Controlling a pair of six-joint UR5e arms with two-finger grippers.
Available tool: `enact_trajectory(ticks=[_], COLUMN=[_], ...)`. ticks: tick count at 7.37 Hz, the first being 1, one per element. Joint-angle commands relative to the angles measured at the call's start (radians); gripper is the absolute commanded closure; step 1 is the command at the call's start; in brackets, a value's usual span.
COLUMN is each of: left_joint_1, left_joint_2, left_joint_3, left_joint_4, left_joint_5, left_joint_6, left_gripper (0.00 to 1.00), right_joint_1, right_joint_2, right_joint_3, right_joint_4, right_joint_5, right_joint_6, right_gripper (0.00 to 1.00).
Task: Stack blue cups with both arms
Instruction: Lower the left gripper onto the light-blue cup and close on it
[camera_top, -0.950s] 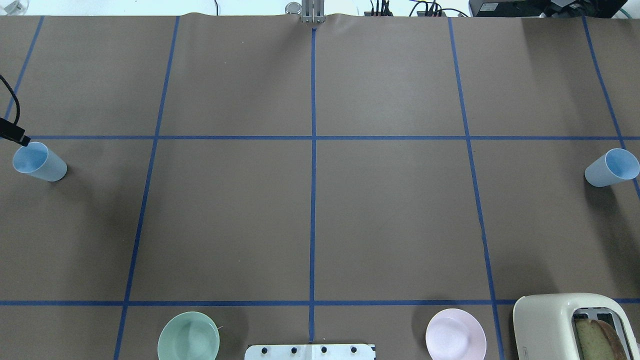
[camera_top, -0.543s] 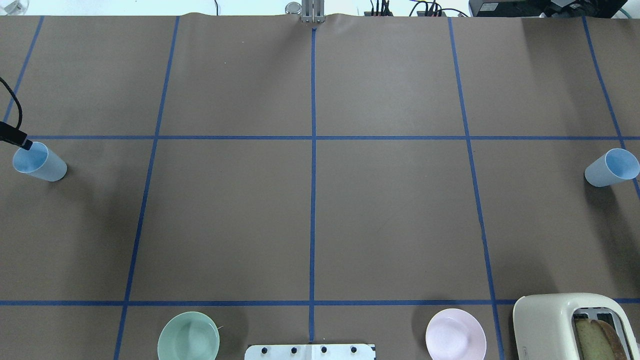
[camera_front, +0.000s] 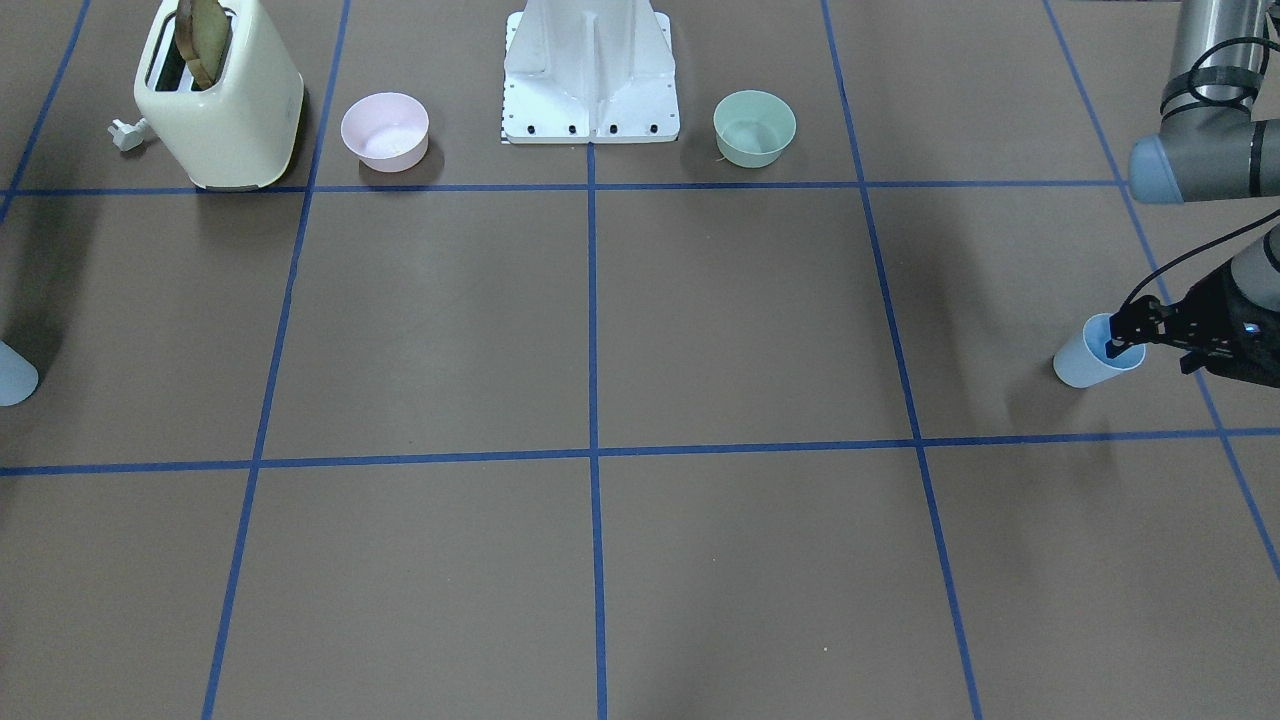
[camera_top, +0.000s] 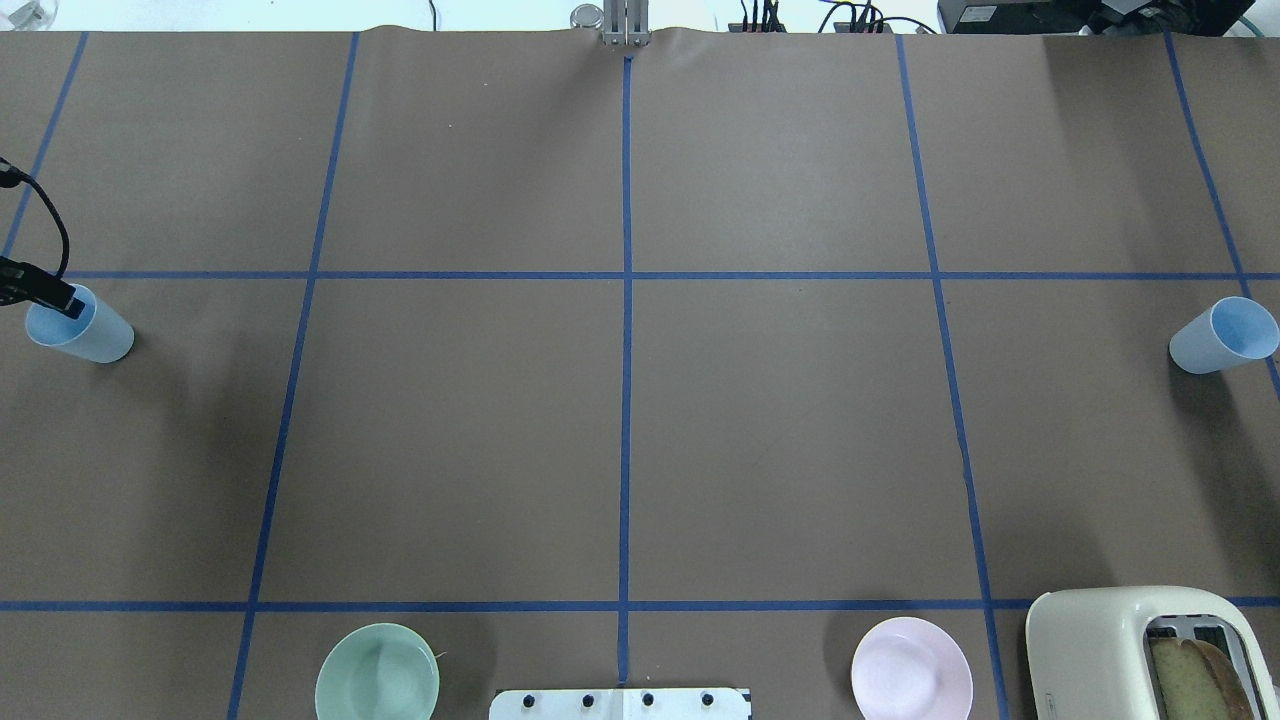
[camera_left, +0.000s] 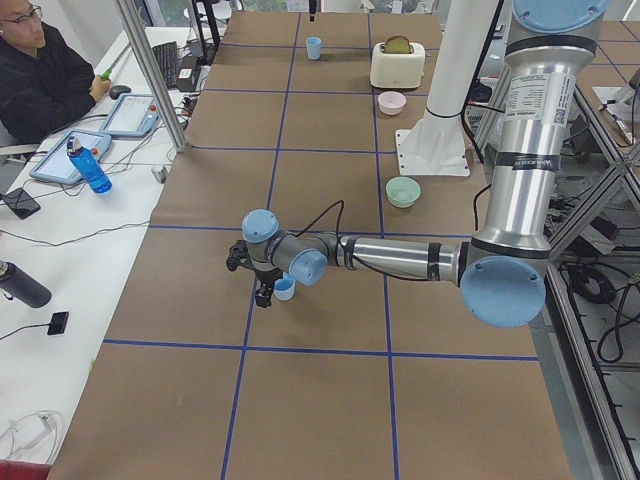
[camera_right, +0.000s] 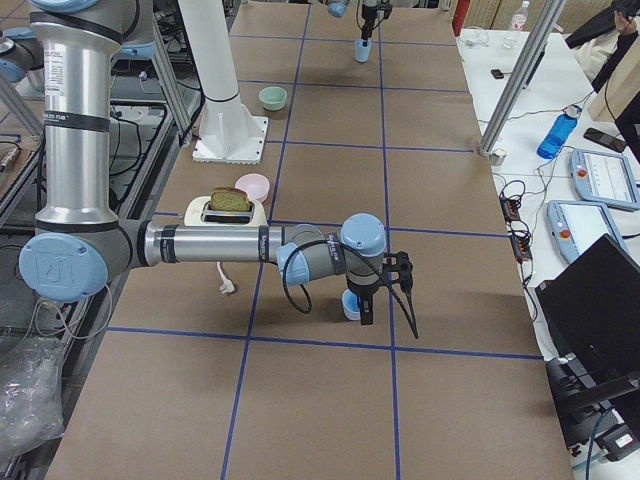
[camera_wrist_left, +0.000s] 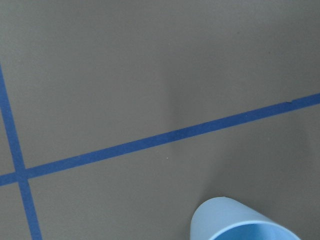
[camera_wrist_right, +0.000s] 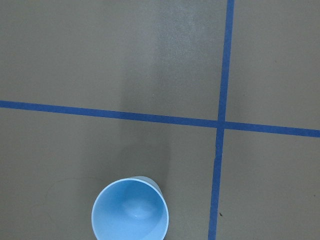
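Brown table (camera_front: 700, 330): left hand (camera_front: 1122, 343) has one finger (camera_front: 1113, 346) inside blue cup (camera_front: 1075, 368)

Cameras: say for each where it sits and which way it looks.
Front-facing: across the table, facing the white base; left arm and left gripper at right edge.
Overhead: just in front of the base, looking down; left gripper's tip only.
Exterior left: robot's-left table end; left arm near.
Exterior right: opposite end; right arm near.
Left wrist: down at a blue cup; no body.
Right wrist: down into the other cup; no body.
Shared: both side views show the toaster.
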Motion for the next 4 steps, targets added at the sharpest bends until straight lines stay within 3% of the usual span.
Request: enact_trajectory(ticks=[1,2,3,4], left_joint_1=[0.027,0.034,0.035,0.035], left_joint_2=[0.000,0.000,-0.002,-0.011], left_joint_3=[0.005,0.005,0.005,-0.002], left_joint_4=[0.000,0.000,0.000,0.001], left_joint_5=[0.035,0.037,0.037,0.035], left_joint_6=[0.000,0.000,0.005,0.008], left_gripper=[0.54,0.92,1.00,1.00], right_joint_1=[0.000,0.000,0.000,0.000], right_joint_2=[-0.001,-0.001,-0.001,-0.003], right_joint_3=[0.001,0.001,0.001,0.000], right_joint_4=[0.000,0.000,0.000,0.000], right_joint_5=[0.000,-0.001,-0.001,-0.006], right_joint_6=[0.003,0.003,0.001,0.001], right_gripper=[0.00,0.00,0.00,0.00])
